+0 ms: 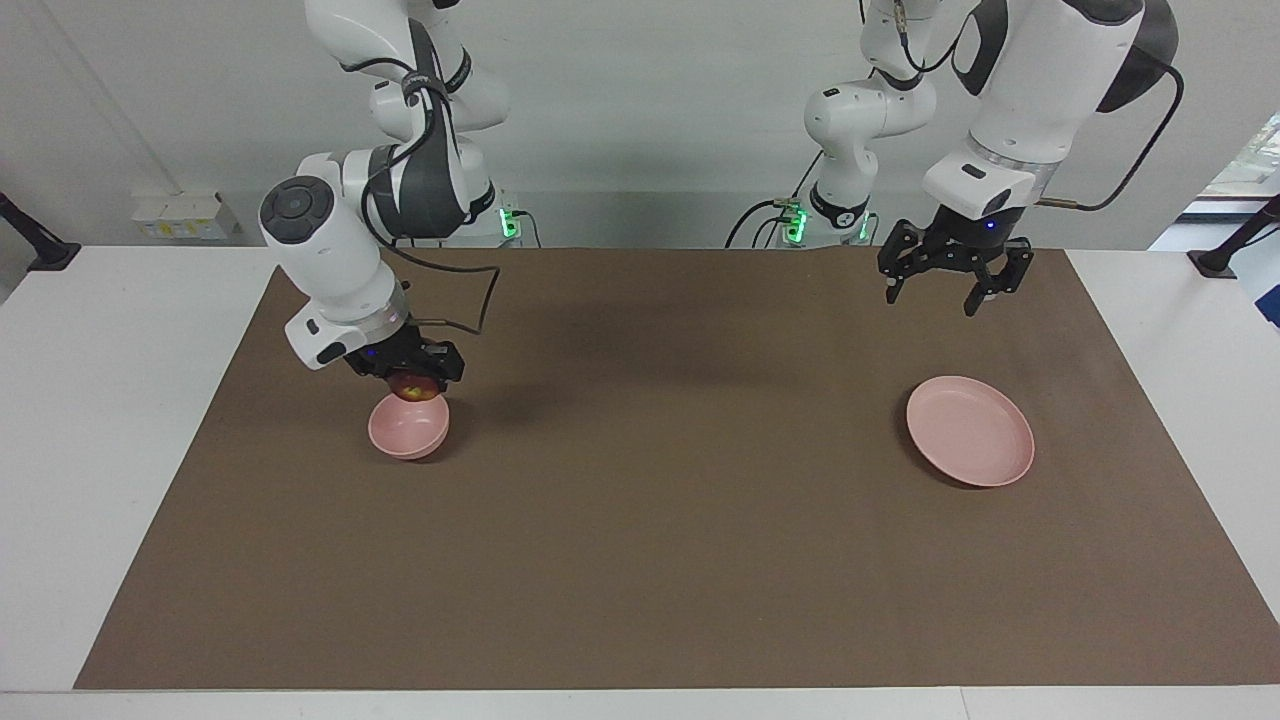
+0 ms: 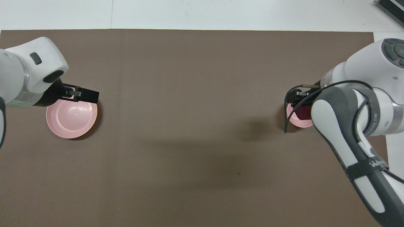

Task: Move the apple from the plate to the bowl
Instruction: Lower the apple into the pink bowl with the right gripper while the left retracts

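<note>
Apple point(image 1: 417, 386) sits pinched in the jaws of the right gripper point(image 1: 412, 385) at the left of the facing view, hanging just above the rim of the small pink bowl point(image 1: 407, 430), not yet inside it. At the upper right of that view the left gripper point(image 1: 946, 290) hovers with its jaws spread and empty, above the mat and higher in the frame than the pink plate point(image 1: 970, 432), which lies bare; this arm is still moving away to its side. In the overhead view the bowl point(image 2: 296, 121) shows at the right edge, mostly covered by the right arm, with the dark red apple point(image 2: 303, 111) over it; the plate point(image 2: 72, 118) lies at the left under the left gripper point(image 2: 84, 94). Risk from here, as I judge it: the bowl is barely wider than the fruit, so a release slightly off centre could strike the rim, tip the bowl, or send the apple rolling across the brown mat point(image 1: 640, 560).
</note>
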